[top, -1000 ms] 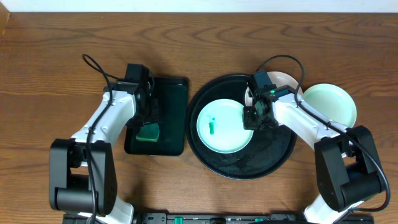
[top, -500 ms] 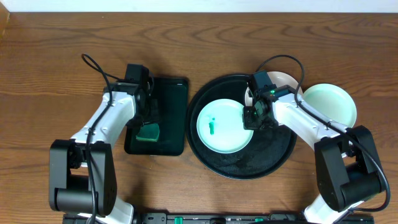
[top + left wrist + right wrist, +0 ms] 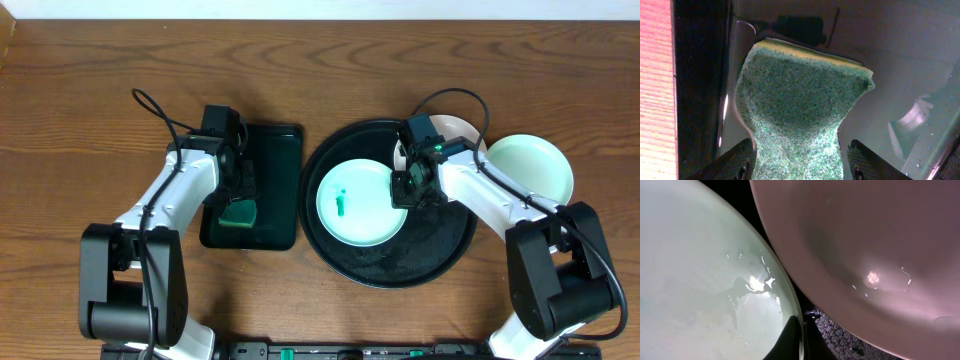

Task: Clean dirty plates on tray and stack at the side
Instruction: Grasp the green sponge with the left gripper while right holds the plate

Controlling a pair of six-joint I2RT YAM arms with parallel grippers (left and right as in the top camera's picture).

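Over the small rectangular tray (image 3: 275, 160) on my left side, my left hand (image 3: 800, 162) is open around the green sponge (image 3: 800, 100). The sponge sits unsqueezed between the two fingers, so I judge there is no grip to carry it yet.

My right hand (image 3: 408, 188) is clenched at the right edge of the mint plate (image 3: 365, 215), which lies inside the round black tray (image 3: 400, 270). From the wrist view the fingertips seem to pinch the thin rim, one inside and one outside.

The green smear (image 3: 342, 203) sits a little left of the plate's centre, well apart from my right fingers. This is good, because the sponge has free room there.

The step in hand, as I judge it, is to bring the sponge across and wipe this smear. To do it well, I should lift the sponge clear over the raised rims of both trays and come down flat on the plate. I should rub in short strokes toward the left, away from my right hand, and the right hand must hold the rim steady so the plate does not slide or tip.

Behind my right arm the white plate (image 3: 460, 128) lies at the far right edge of the round tray. A second mint plate (image 3: 530, 165) rests on the table (image 3: 80, 100) just beside it, where the stack should grow.
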